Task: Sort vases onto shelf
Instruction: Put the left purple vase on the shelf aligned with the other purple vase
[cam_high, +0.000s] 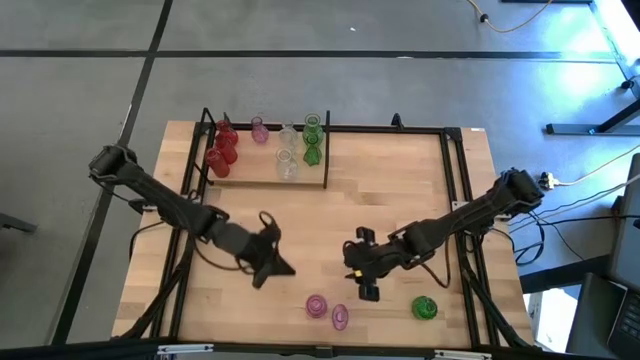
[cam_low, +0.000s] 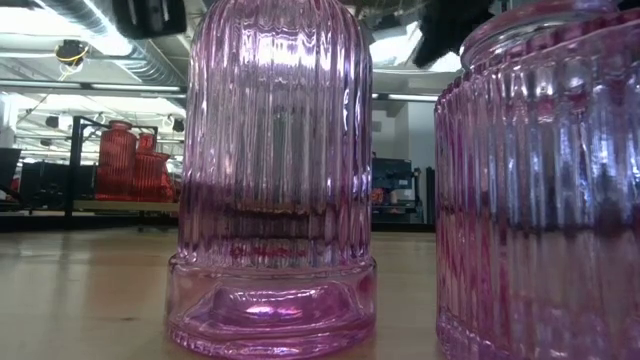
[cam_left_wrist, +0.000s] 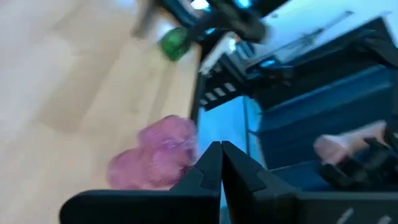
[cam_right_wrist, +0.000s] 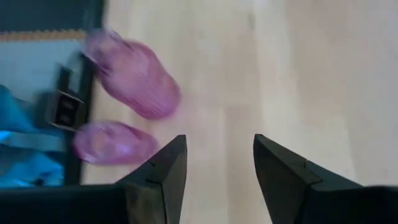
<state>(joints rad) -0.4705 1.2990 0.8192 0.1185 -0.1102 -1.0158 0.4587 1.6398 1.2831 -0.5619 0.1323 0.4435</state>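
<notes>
Two pink vases at the desk's near edge, upright, just beside each other, filling the low view with ribbed glass; green vase near them toward the right, also at the near edge, standing alone

Right gripper just behind the pink pair, above bare desk, fingers part open with only wood between them, nothing held; both pink vases visible off to one side past those fingers in the right wrist view

Left gripper at about the same depth, left of the right one and well apart from it, fingers pressed together tip to tip, empty; pink vases blurred just beyond those tips in the left wrist view, green vase farther off

Shelf at the far left part of the desk, light board framed by black rods; red vases clustered at its left end, one pink vase at the back, clear vases next toward the right, green vases at the right end, all upright

Grey floor beyond the desk
</notes>
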